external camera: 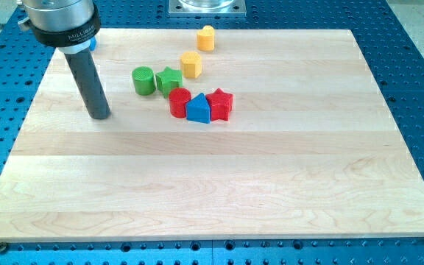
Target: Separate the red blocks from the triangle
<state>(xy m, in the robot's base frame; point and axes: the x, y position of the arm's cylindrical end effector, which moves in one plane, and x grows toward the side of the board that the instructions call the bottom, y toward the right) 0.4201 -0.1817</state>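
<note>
my tip (99, 115): upright rod, upper left of frame, left of the blocks, touching none; no jaws
blue triangle (198, 109): pressed between red cylinder (179, 102) and red star (220, 104)
nearby: green star (168, 79), green cylinder (143, 80)

My rod (88, 85) is a plain straight cylinder, dark grey to black, matte, with a faint lighter sheen down one side; it keeps one width along its whole length; my tip (99, 116) is cut flat and blunt, no taper. Above the rod sits a wider round collar (57, 22), silver-grey metal on top with a black band below it; the band carries small white lettering, too small to read; a sliver of blue shows at the collar's right edge, what it is I cannot tell. No cables can be made out, but a small screw or knob sticks out at the collar's left side.
</note>
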